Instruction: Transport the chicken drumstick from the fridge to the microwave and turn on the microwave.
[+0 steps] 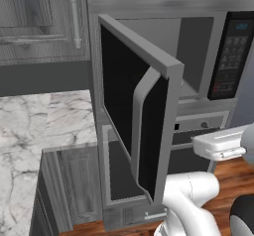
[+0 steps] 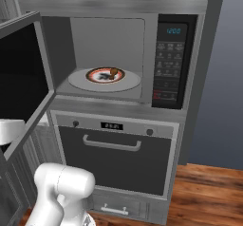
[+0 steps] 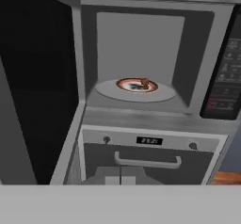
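The microwave point(image 2: 152, 16) stands open, its black glass door point(image 1: 134, 96) swung out to the left. Inside, on the grey turntable point(image 2: 76, 81), a small plate point(image 2: 92, 73) with an orange rim carries the brown chicken drumstick point(image 2: 113, 72). The hand view looks straight into the cavity at the drumstick point(image 3: 145, 83). My gripper point(image 3: 120, 178) hangs in front of the microwave, below the cavity and well back from it, fingers shut together with nothing between them. Its white hand point(image 1: 218, 145) shows to the right of the door. The fridge is out of view.
The black keypad panel point(image 2: 168, 63) sits right of the cavity. Below is an oven point(image 2: 114, 158) with a horizontal handle point(image 3: 147, 162). The open door point(image 3: 37, 86) blocks the left side. A marble counter point(image 1: 30, 131) lies left; wood floor point(image 2: 209, 192) right.
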